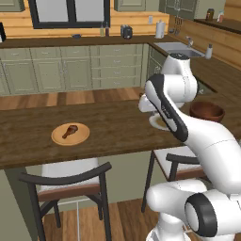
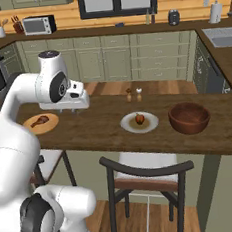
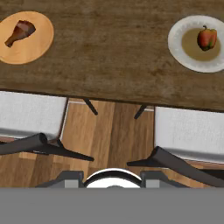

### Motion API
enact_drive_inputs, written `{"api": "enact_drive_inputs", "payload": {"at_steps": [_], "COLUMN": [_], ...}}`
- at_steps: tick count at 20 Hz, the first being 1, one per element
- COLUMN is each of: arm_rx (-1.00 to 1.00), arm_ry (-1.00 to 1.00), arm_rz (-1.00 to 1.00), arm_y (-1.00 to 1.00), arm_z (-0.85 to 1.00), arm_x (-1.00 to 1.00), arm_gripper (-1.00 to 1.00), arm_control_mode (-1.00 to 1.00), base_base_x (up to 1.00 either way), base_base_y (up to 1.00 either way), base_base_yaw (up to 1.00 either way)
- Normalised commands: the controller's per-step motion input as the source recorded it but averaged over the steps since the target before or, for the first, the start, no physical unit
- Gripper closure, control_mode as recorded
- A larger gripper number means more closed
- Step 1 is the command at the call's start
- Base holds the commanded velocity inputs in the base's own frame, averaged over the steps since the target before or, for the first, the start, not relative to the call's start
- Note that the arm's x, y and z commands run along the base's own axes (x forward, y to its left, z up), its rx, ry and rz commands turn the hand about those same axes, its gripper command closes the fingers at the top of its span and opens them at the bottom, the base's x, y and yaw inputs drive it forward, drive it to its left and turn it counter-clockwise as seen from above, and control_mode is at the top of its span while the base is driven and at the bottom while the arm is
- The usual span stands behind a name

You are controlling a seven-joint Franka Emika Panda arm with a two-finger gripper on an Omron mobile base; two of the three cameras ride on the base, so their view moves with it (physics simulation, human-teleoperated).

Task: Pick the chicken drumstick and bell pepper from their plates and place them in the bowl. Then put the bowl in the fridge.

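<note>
My fingers are spread wide: in the hand view the tips show just above the band at the bottom edge, and from the right base camera they show apart below my own hand housing; nothing is visibly held or touched. My hand hangs above the near edge of the wooden counter (image 3: 113, 52), looking straight down. Two plates lie well apart on it. One tan wooden plate (image 3: 26, 41) carries the single chicken drumstick (image 3: 19, 32), lying flat, its long axis slanting across the plate, thick end toward the bell pepper plate and thin end away. One pale-rimmed plate (image 3: 183, 57) carries one red bell pepper (image 3: 207, 38), upright. One dark wooden bowl (image 2: 189, 117) stands just beyond that plate. Two chairs (image 3: 192, 131) sit tucked under the counter.
</note>
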Motion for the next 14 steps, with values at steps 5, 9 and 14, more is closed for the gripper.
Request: {"api": "enact_drive_inputs", "payload": {"at_steps": [5, 9, 14], "arm_rx": [0.00, 0.00, 0.01], "arm_ry": [-0.03, 0.06, 0.24], "arm_rz": [0.00, 0.00, 0.00], "arm_y": [-0.04, -0.58, -0.98], "arm_z": [-0.07, -0.23, -0.48], "arm_x": [-0.39, -0.03, 0.79], "arm_gripper": [-1.00, -1.00, -1.00], "arm_control_mode": [-1.00, -1.00, -1.00], "base_base_x": [0.00, 0.00, 0.00], "base_base_y": [0.00, 0.00, 0.00], "base_base_yaw": [0.00, 0.00, 0.00]}}
